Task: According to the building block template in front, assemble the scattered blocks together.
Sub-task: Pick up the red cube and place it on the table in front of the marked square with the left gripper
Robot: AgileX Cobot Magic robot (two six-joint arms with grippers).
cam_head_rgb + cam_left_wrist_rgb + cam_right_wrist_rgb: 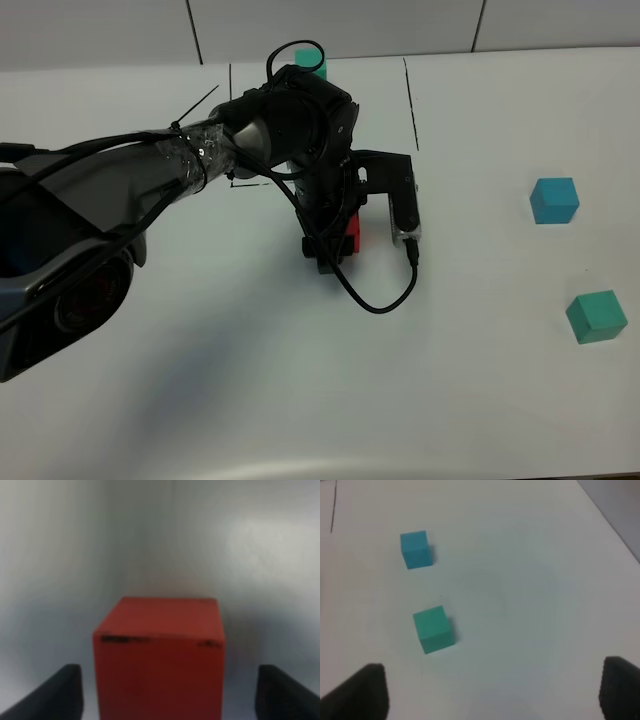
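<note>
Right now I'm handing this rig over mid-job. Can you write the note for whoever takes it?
Left gripper: open, straddling the red block with gaps on both sides. It is not gripped yet.
Right gripper: open, nothing between its fingers.
Blue block and green block: loose on the right side, apart from each other.
Template: at the back, mostly hidden by the left arm.
Done: no blocks are joined.
Left to do: close on the red block, then assemble all three to match the template.
</note>
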